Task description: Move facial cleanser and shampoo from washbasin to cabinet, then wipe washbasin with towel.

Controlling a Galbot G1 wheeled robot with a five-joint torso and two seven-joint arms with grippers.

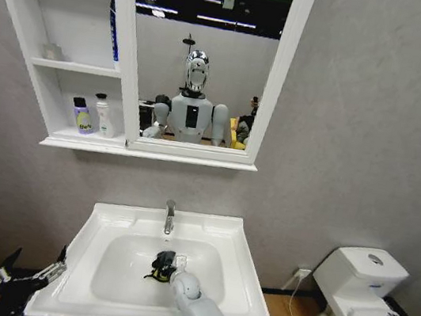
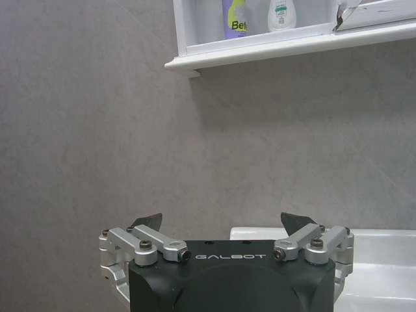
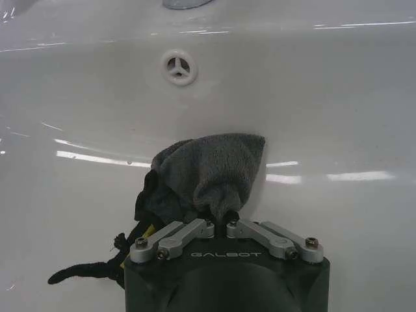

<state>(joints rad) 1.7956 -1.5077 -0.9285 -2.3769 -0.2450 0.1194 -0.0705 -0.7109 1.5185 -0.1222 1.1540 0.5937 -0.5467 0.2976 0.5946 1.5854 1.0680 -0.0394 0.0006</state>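
A: Which step is in hand now?

B: The wiping, I think. Two bottles, the purple bottle point(image 1: 82, 116) and the white bottle point(image 1: 103, 115), stand side by side on the lowest shelf of the cabinet point(image 1: 81, 67). So the moving part looks done.

A: And the towel?

B: The towel point(image 3: 207, 174) is down in the bowl of the basin point(image 1: 108, 220), near its middle, in front of the tap point(image 1: 169, 216). The right gripper point(image 3: 220, 217) has its fingers closed tight on a bunch of the cloth. In the right wrist view the cloth sticks out past the fingertips and touches the white wall of the bowl, below the overflow hole point(image 3: 179, 67). A loose dark strip with a yellow-green edge hangs beside the gripper.

A: What does the left arm do?

B: It is idle. The left gripper point(image 2: 223, 223) sits low, beside the left edge of the basin, with its fingers spread wide and nothing between them.

A: What does the next move need?

B: In my judgement, the right arm must keep the towel pressed on the ceramic and drag it across the bowl, then over the flat rim. The grip is only on a small fold, so too much pressure could pull the cloth out. It should also stay clear of the tap.
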